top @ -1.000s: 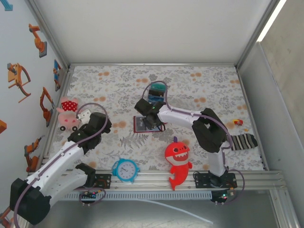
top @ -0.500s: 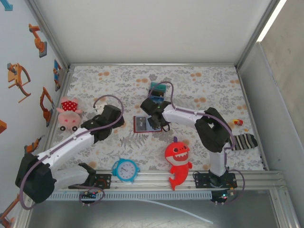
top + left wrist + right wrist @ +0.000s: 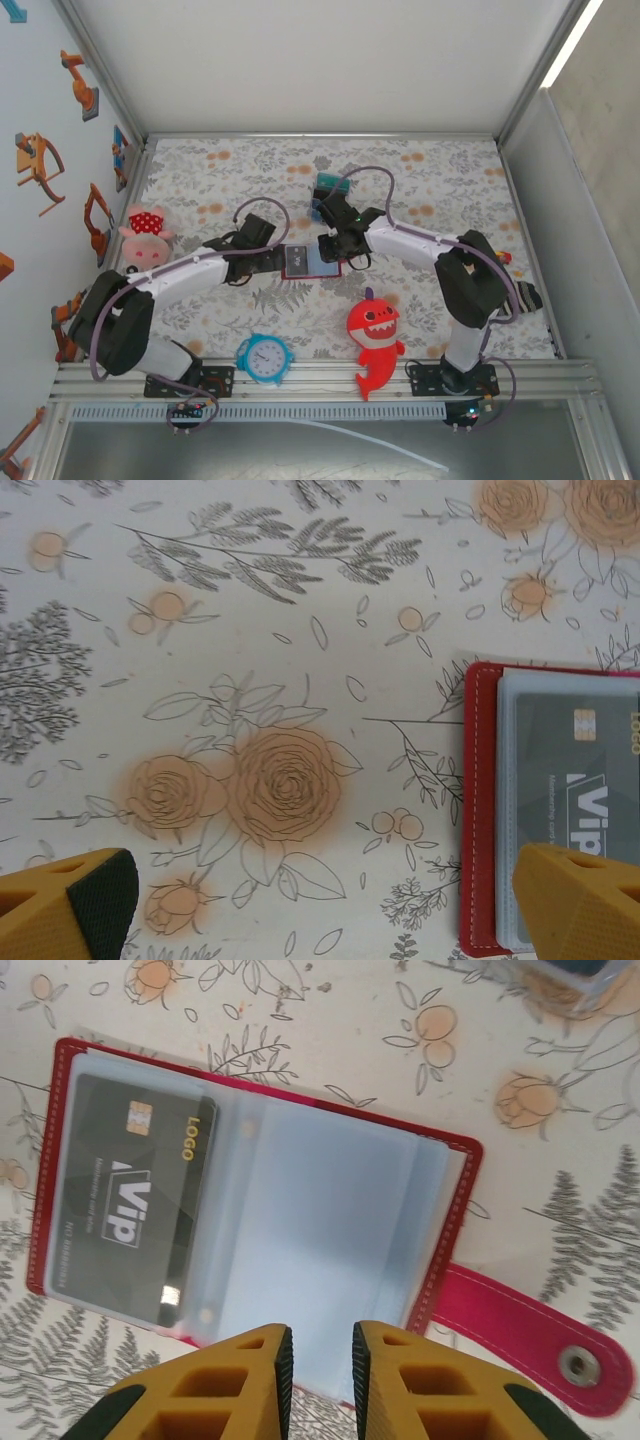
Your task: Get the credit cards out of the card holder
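Swung inward from the left edge of the bench (image 3: 200, 180), the left hand (image 3: 325, 902) is spread open beside the card holder (image 3: 330, 1210); whether the right hand (image 3: 320, 1345) is gripping cannot be told.

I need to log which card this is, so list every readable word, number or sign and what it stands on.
"ViP": large white letters on the dark card in the card holder.
"LOGO": gold letters on the same card.
Small print under "ViP" and along the card's edge: too small to read.
Numerals on the clock: too small to read.
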